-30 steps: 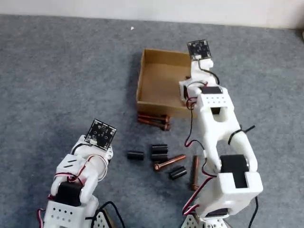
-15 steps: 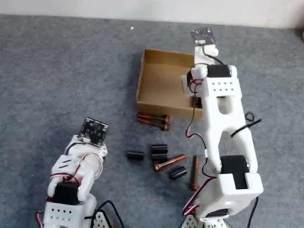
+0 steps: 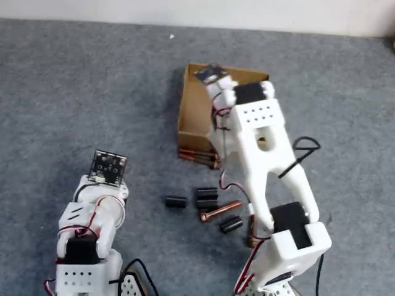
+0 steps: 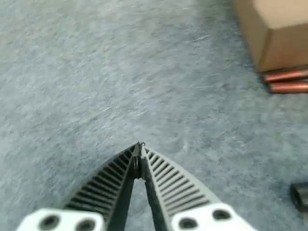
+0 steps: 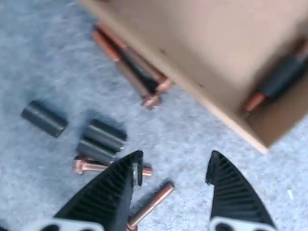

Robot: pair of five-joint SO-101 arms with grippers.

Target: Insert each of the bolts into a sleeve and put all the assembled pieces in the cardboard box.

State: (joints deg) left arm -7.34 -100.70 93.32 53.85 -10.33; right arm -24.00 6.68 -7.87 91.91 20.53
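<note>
high view: four sleeves (image 3: 175,201) (four bolts (image 3: 220,210))

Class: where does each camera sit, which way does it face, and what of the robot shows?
High view: fixed overhead, looking down on cardboard box, left arm, right arm.
Left wrist view: on the left arm, facing carpet past its shut left gripper.
Right wrist view: on the right arm, looking down past its open right gripper at sleeves.
Shared by all: two bolts beside the box.
</note>
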